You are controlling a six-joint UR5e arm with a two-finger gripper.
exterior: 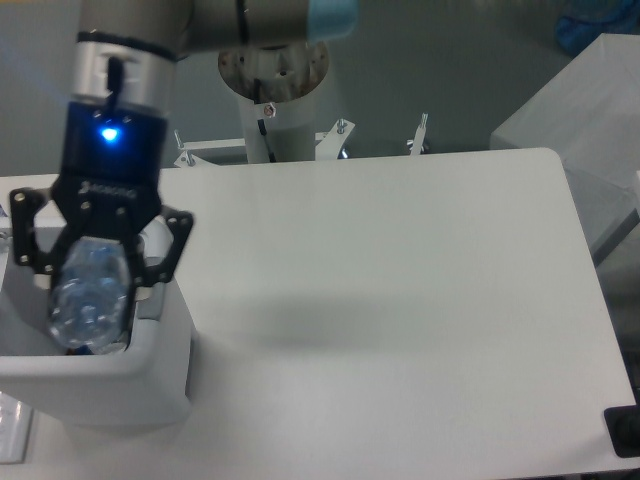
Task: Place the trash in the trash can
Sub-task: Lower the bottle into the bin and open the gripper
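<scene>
The crushed clear plastic bottle [88, 298] with its bluish cap pointing down hangs between the fingers of my gripper [92, 290]. The gripper is shut on it at the table's left edge, directly over the opening of the white trash can [110, 368]. The bottle's lower end is still above the can's rim. The gripper and bottle hide most of the can's inside. The crumpled wrapper with green marks is not visible.
The arm's white base column [272, 100] stands behind the table's far edge. A grey box [580, 120] sits beyond the right edge. A small black object [625, 432] is at the front right corner. The white table [380, 300] spreads to the right of the can.
</scene>
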